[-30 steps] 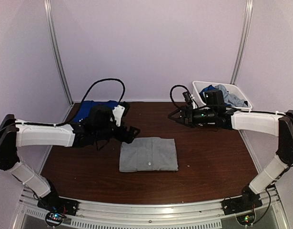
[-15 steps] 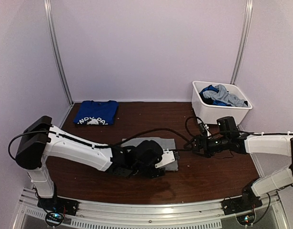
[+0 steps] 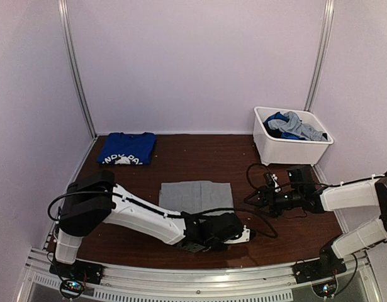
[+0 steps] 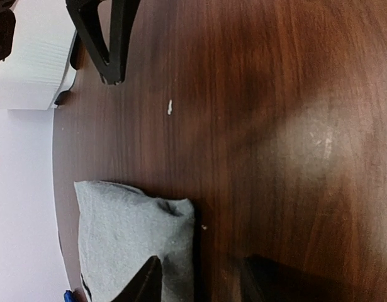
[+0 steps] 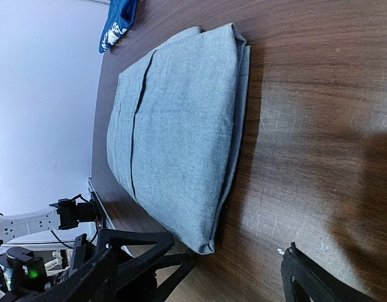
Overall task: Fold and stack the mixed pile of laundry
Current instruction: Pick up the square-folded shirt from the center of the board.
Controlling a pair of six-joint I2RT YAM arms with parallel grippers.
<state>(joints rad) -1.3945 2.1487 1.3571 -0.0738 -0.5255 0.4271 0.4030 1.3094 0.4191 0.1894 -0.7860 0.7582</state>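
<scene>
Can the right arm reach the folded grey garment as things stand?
Likely yes: the right arm's fingers stand open, facing the folded grey garment across bare table; the left arm lies along its near edge.

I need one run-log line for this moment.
left gripper open at grey garment edge | right gripper open, empty | blue garment folded

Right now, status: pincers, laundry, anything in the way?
Both open: left pincer at folded grey garment, near-right corner; right pincer facing its right edge. Blue shirt folded far left. More laundry in bin. Nothing blocking.
</scene>
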